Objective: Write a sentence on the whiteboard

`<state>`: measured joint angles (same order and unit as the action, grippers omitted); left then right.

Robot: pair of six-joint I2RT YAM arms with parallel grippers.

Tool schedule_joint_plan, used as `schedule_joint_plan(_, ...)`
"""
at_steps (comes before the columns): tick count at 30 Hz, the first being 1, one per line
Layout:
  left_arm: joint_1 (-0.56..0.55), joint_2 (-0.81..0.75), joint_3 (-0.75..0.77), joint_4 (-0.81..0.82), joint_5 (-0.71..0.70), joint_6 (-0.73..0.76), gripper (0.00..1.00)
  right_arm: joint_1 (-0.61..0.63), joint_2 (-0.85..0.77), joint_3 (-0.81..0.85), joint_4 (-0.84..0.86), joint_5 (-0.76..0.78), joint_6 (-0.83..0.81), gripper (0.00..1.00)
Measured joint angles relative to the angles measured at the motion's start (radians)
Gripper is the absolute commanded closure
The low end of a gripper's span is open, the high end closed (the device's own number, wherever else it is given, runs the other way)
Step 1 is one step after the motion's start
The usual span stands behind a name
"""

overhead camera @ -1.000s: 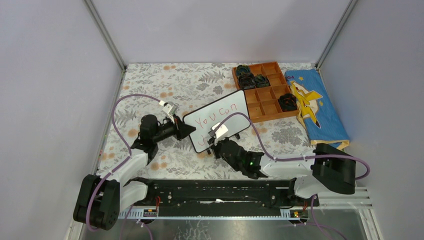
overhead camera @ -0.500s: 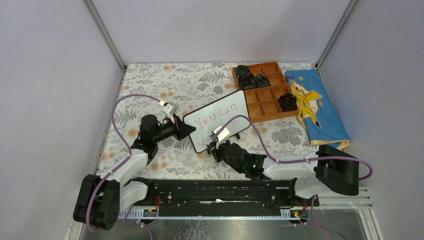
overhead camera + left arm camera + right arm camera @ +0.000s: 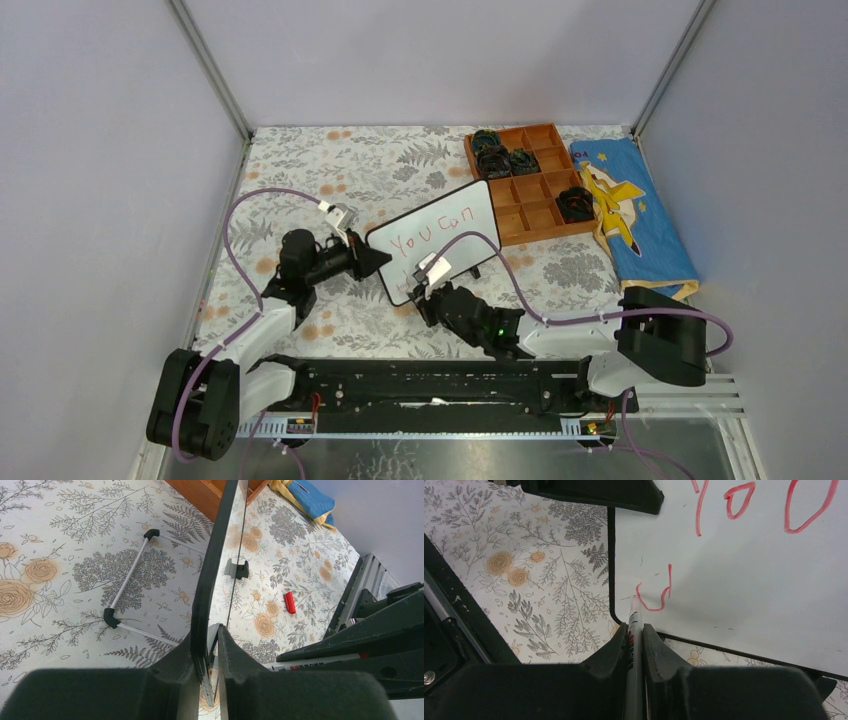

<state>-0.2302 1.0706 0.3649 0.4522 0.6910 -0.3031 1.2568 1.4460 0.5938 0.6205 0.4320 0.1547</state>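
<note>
The whiteboard (image 3: 447, 236) stands tilted on the flowered table, its thin black frame edge-on in the left wrist view (image 3: 214, 565). My left gripper (image 3: 374, 262) (image 3: 212, 639) is shut on the board's left edge. The sentence (image 3: 433, 231) shows "You can" in red on the top line, with "You" close up (image 3: 744, 502). Below it is a single curved red stroke (image 3: 654, 600). My right gripper (image 3: 428, 288) (image 3: 635, 628) is shut on a grey marker (image 3: 634, 615). The marker's tip touches the board just left of that stroke, near the lower left corner.
A brown compartment tray (image 3: 541, 199) holding several dark objects sits just right of the board. A blue cloth (image 3: 632, 218) lies beyond it. A small red cap (image 3: 289, 602) lies on the table. A white rod with black ends (image 3: 127, 582) rests behind the board.
My right gripper with the marker has shifted slightly nearer to me over the board's lower part. The left arm and the board have stayed put.
</note>
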Motion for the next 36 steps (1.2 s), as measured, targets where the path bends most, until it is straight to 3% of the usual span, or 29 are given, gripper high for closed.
schedule_joint_plan(36,-0.004,0.0,0.0,0.0,-0.004,0.0,0.87,-0.013,0.0,0.022,-0.007,0.106,0.0,1.0)
